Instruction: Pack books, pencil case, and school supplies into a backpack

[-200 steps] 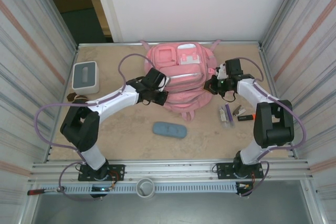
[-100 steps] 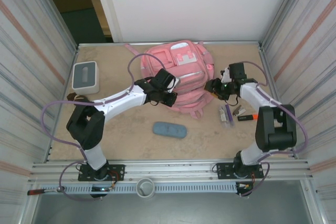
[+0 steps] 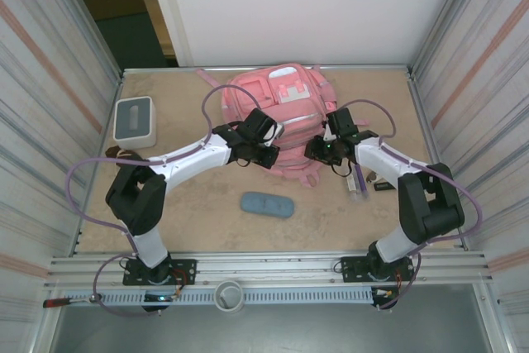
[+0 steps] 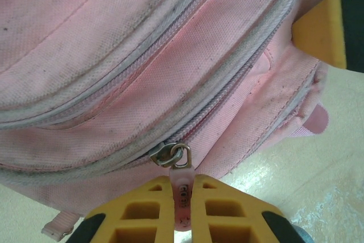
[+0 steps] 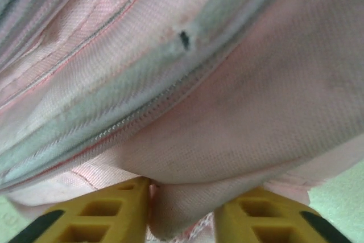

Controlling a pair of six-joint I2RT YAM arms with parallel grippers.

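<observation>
Pinches pale pink zipper pull (image 4: 181, 179) of large soft pink backpack (image 3: 285, 109) on the counter (image 3: 207, 196) in left tool (image 4: 182, 197); clamps fabric fold (image 5: 183, 200) in right tool (image 5: 183, 211). Best to tug along the zipper, holding cloth taut.

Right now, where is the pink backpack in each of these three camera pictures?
Top external: backpack at the far middle of the table.
Left wrist: its pink side across the upper picture, zip pull pinched by the left gripper at the bottom edge.
Right wrist: pink fabric close up, a fold between the right gripper's fingers.
Shared landmark: the pale grey zip lines.
</observation>
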